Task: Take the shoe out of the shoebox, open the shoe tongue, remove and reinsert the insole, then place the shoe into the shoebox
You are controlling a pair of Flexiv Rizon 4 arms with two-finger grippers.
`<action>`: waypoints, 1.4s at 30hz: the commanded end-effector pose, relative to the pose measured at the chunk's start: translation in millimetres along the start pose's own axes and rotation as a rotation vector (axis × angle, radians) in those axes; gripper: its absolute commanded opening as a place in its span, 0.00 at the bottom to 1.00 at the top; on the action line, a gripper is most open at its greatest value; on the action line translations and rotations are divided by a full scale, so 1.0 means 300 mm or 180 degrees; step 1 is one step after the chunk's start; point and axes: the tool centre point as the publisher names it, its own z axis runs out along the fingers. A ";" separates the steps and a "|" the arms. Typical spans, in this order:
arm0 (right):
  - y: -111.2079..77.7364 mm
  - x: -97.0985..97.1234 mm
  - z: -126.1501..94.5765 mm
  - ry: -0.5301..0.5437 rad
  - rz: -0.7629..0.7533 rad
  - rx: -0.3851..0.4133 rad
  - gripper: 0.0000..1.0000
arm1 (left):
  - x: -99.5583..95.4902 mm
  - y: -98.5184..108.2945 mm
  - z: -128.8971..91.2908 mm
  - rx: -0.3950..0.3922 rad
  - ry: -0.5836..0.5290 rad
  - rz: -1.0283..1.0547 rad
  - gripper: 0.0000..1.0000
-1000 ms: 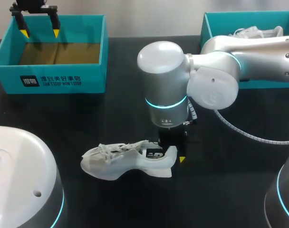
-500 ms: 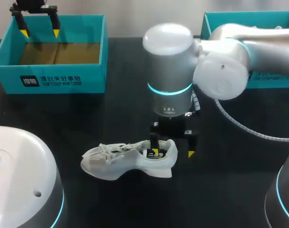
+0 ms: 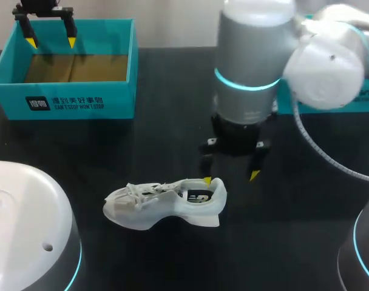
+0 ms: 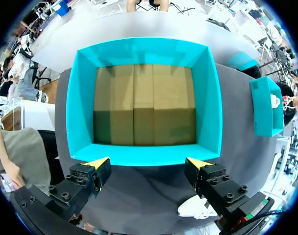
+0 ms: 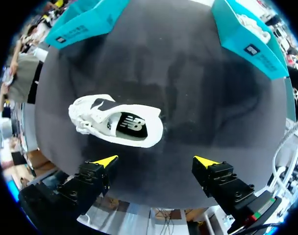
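1. The white sneaker (image 3: 165, 203) stands on its sole on the black table (image 3: 172, 91), outside either box. Its laces are loose and a dark lining shows in its opening.
2. The right tool (image 3: 230, 177) hangs above the table just beside the sneaker's heel. Its yellow-tipped fingers are spread wide and hold nothing.
3. In the head view one yellow tip sits close over the sneaker's heel collar. In the right wrist view the sneaker (image 5: 117, 122) lies ahead of the right tool (image 5: 155, 161), not between its fingers, and nothing touches it.
4. The teal shoebox (image 3: 69, 100) stands well apart from the sneaker, past its toe end, with its brown floor showing.
5. The left tool (image 3: 51, 42) hovers by that shoebox's near rim, far from the sneaker. It is released, with its fingers apart around nothing.
6. In the left wrist view the shoebox (image 4: 144, 154) lies just ahead of the left tool (image 4: 149, 163).
7. A second teal box (image 5: 247, 32) with a white shoe inside sits well beyond the sneaker's heel side.
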 end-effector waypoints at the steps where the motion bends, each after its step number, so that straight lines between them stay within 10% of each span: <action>1: -0.037 -0.138 -0.058 0.0789 -0.0348 -0.0300 1.00 | 0.000 0.001 -0.001 0.0001 -0.0001 -0.0001 1.00; 7: -0.051 -0.230 -0.080 0.1346 -0.1160 -0.0708 1.00 | 0.000 0.001 -0.001 0.0001 -0.0001 -0.0001 1.00; 21: -0.051 -0.230 -0.080 0.1346 -0.1160 -0.0708 1.00 | 0.000 0.001 -0.001 0.0001 -0.0001 -0.0001 1.00; 28: -0.012 -0.344 -0.117 0.2132 -0.1507 -0.1286 1.00 | 0.000 0.001 -0.001 0.0001 -0.0001 -0.0001 1.00; 42: 0.032 -0.387 -0.081 0.2124 -0.1318 -0.1792 1.00 | 0.000 0.001 -0.001 0.0001 -0.0001 -0.0001 1.00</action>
